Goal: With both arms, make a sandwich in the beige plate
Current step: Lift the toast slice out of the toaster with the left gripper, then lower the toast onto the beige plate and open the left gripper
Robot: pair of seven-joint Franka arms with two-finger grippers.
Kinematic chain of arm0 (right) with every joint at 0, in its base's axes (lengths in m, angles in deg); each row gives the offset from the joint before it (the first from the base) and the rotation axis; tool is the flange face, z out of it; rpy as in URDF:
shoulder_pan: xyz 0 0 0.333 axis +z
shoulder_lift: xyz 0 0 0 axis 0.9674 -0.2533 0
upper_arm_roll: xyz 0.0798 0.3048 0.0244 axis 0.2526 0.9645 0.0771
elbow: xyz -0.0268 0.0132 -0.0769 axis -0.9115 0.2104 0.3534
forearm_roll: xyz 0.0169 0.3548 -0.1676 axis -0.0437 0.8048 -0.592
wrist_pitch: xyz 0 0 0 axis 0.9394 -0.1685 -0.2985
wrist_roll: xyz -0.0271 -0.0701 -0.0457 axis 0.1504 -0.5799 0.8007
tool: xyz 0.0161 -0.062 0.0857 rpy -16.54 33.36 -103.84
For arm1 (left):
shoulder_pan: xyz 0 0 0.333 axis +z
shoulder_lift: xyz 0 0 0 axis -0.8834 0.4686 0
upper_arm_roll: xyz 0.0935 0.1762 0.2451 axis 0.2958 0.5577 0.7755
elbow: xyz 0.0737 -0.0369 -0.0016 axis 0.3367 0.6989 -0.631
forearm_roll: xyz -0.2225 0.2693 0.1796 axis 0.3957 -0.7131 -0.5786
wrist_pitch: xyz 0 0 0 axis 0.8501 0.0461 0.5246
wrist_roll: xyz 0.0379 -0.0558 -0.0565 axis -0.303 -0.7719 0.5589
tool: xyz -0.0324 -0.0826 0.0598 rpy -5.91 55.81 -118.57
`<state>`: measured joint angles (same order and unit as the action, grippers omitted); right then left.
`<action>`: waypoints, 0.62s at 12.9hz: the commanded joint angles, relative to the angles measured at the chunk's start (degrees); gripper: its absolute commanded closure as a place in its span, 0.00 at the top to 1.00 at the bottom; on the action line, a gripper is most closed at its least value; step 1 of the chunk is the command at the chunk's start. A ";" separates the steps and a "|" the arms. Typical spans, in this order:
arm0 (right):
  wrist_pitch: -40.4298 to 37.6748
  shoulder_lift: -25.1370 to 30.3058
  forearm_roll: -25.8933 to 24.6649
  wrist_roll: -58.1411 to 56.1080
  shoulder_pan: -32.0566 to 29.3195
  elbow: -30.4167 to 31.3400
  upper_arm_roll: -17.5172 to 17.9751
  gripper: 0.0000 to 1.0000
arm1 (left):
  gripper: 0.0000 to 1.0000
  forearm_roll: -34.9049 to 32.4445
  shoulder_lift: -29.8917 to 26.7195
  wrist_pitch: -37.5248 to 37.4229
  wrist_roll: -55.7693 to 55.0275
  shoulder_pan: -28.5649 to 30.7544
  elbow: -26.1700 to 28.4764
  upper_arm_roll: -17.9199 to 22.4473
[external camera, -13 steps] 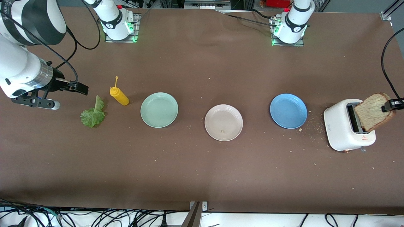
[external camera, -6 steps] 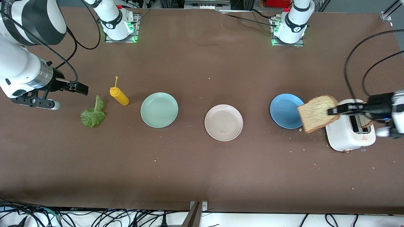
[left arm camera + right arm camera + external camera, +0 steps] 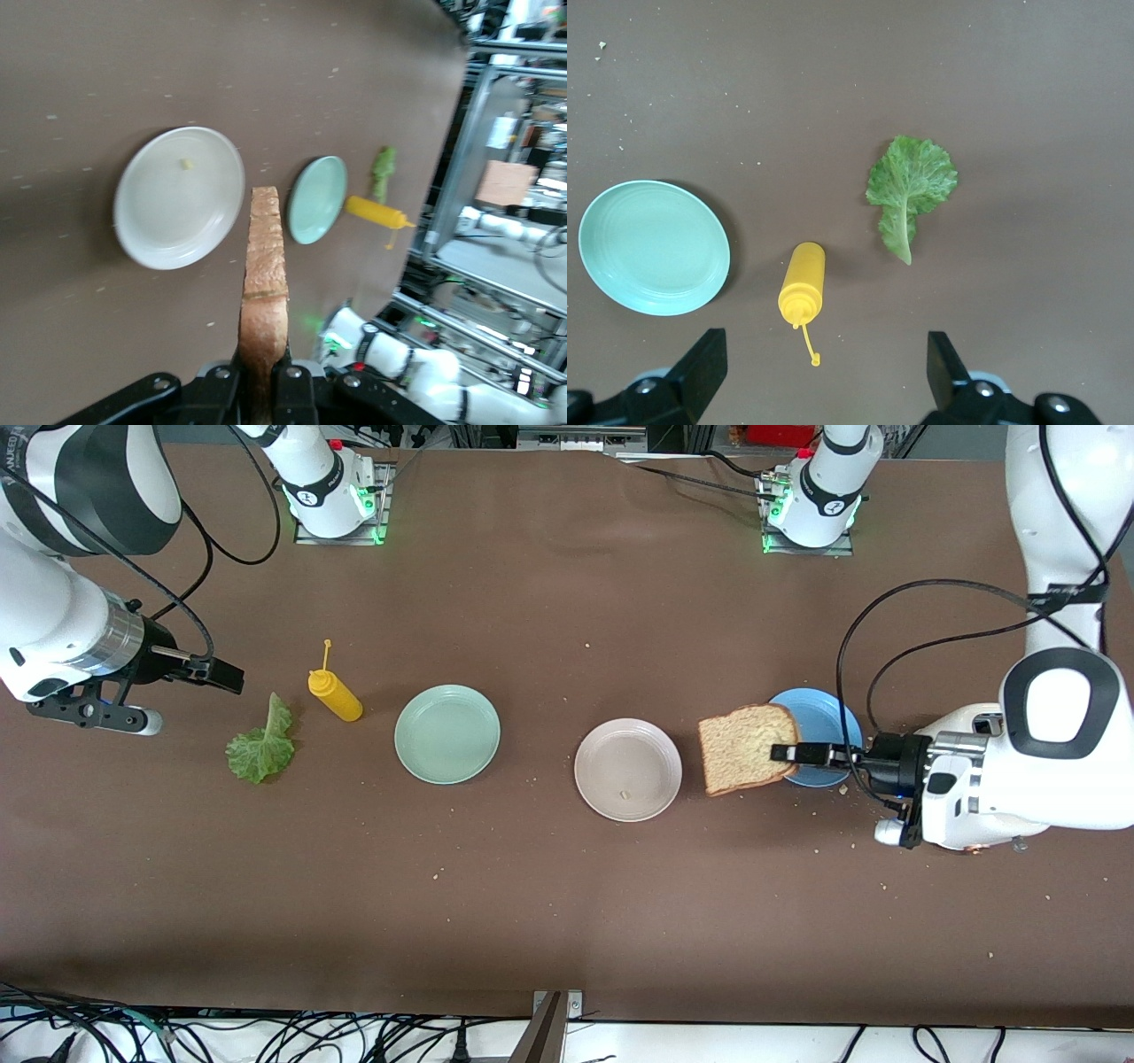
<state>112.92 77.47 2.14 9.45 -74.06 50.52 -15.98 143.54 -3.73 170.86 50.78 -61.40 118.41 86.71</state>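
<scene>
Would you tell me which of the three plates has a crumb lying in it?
The beige plate, the middle one; the mint-green plate and blue plate show none.

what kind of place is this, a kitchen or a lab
Likely a robotics lab, not a kitchen: two arms bolted to a brown table, loose cables along its edge, metal framing alongside.

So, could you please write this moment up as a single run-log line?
left gripper: shut on toast slice, over table by beige plate | right gripper: open, waiting above lettuce leaf | beige plate: no toast yet
</scene>
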 commanded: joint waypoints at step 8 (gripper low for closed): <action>0.43 0.38 -0.33 -0.57 0.23 0.59 -0.48 1.00 | 0.00 7.52 6.50 8.67 8.88 -7.07 4.97 0.52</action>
<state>112.95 77.36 2.14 9.44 -74.07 50.53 -16.09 149.07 3.20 175.76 55.62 -66.65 119.79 86.66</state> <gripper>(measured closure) 0.000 0.907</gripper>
